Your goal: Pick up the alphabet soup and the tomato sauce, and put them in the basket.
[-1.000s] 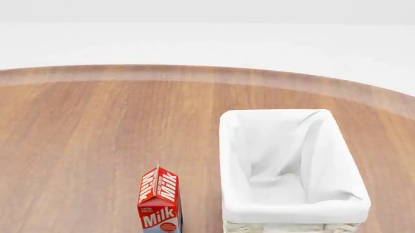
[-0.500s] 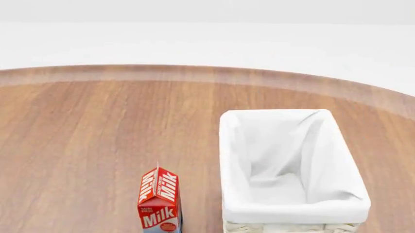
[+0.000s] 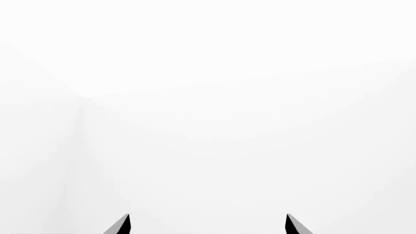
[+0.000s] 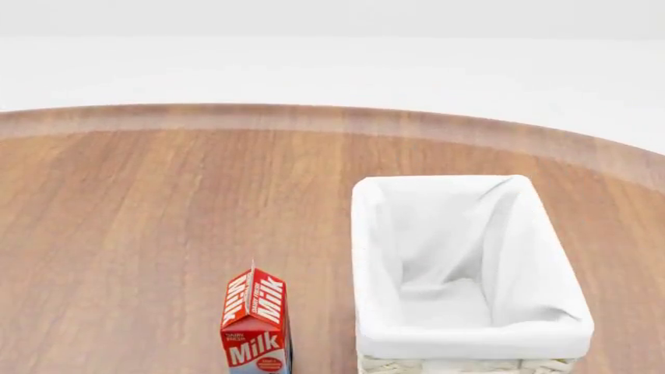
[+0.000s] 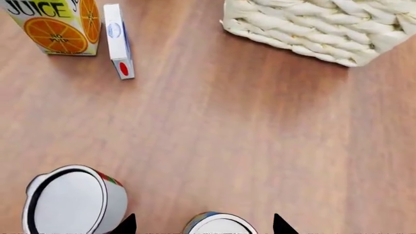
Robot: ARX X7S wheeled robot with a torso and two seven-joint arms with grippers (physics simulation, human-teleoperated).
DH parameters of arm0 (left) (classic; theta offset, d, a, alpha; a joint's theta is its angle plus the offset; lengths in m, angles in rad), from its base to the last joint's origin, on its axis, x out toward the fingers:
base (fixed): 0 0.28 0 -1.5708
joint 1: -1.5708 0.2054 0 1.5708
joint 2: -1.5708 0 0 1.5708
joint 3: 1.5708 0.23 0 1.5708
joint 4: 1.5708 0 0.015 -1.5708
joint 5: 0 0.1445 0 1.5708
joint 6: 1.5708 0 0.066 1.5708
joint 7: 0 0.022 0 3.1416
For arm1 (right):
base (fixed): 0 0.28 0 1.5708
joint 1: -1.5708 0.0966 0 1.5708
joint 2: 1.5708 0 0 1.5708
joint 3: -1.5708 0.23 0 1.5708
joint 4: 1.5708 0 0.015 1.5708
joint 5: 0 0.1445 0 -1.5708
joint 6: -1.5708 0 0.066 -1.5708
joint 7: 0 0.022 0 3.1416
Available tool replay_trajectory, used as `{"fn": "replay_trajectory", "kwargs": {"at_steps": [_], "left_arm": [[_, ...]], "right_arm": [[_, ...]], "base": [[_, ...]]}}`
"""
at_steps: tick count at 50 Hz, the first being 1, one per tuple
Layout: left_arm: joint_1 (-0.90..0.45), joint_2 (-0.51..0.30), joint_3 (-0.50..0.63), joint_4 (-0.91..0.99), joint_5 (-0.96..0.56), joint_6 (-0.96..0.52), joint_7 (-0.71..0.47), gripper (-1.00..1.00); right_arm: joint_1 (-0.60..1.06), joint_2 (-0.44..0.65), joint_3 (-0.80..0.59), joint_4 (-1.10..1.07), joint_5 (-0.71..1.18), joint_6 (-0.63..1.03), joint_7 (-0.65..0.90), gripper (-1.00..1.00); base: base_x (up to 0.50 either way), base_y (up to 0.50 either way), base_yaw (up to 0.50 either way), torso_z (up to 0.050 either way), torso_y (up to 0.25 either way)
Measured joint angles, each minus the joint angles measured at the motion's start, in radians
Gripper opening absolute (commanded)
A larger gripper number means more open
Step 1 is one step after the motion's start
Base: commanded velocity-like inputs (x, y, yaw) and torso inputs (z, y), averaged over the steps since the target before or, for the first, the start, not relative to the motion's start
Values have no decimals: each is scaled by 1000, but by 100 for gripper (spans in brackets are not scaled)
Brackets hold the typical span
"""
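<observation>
In the right wrist view, the alphabet soup point(image 5: 219, 225) shows its pale silver top and a blue rim edge, right between my right gripper's point(image 5: 202, 226) two dark fingertips; the jaws stand wide apart on either side of the can, not touching it. The tomato sauce point(image 5: 73, 201), silver top with a red and green edge, stands beside it. The basket shows its woven wall point(image 5: 312, 29) there, and its white-lined rim in the head view point(image 4: 366, 257). My left gripper point(image 3: 207, 226) is open and empty, facing a blank white background. Neither gripper shows in the head view.
A red milk carton point(image 4: 255, 319) stands left of the basket at the near edge of the head view. An orange juice carton point(image 5: 62, 24) and a small white and blue box point(image 5: 119, 41) stand on the wooden table point(image 5: 215, 131) beyond the cans.
</observation>
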Motion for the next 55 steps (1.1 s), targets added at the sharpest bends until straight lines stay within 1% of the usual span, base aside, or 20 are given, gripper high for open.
{"fn": "replay_trajectory", "kwargs": {"at_steps": [19,55], "left_arm": [[11,3,6,-9,11,11,0,100],[13,8,11,-16,16,17,4,100]], "right_arm": [[-33,14,0,64,-28,-87,-37,100],[-65,34,14,141,-49,-184,-74,100]], "base": [[0,0,0,0,0],[0,0,0,0,0]]}}
